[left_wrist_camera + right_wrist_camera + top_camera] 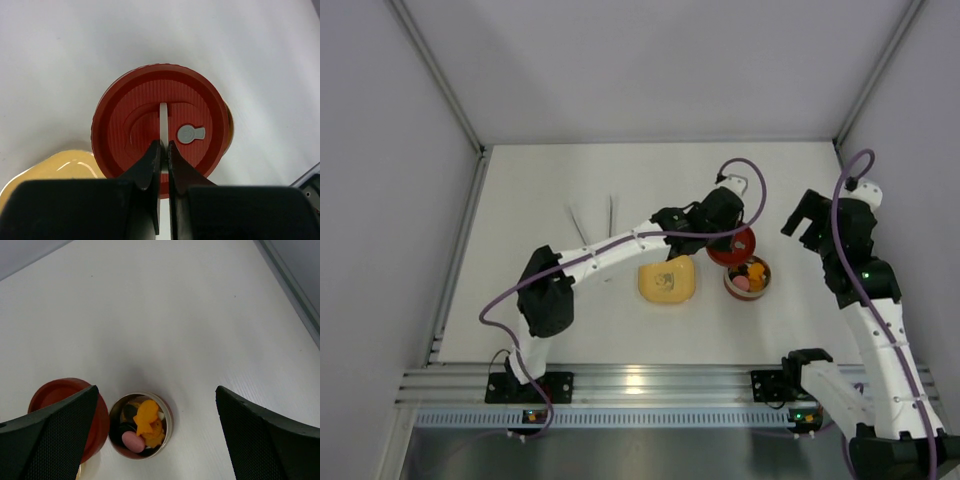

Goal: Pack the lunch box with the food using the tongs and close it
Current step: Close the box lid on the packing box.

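The lunch box point(748, 278) is a small steel bowl with a red band, standing open right of the yellow dish. Its food shows in the right wrist view: an orange piece point(146, 416), a pink piece point(133, 441) and dark pieces point(129, 412). The round red lid point(160, 125) is at the bowl's far-left rim point(732, 246). My left gripper point(164, 146) is shut on the lid's white upright tab point(163, 116). My right gripper point(807, 225) hangs open to the right of the bowl, nothing between its fingers point(55, 430). The tongs point(592, 220) lie on the table, far left of the lid.
A yellow rounded-square dish point(667, 281) sits just left of the lunch box, its corner visible in the left wrist view point(55, 167). White walls with metal corner rails enclose the table on three sides. An aluminium rail point(640, 385) carries both arm bases at the near edge.
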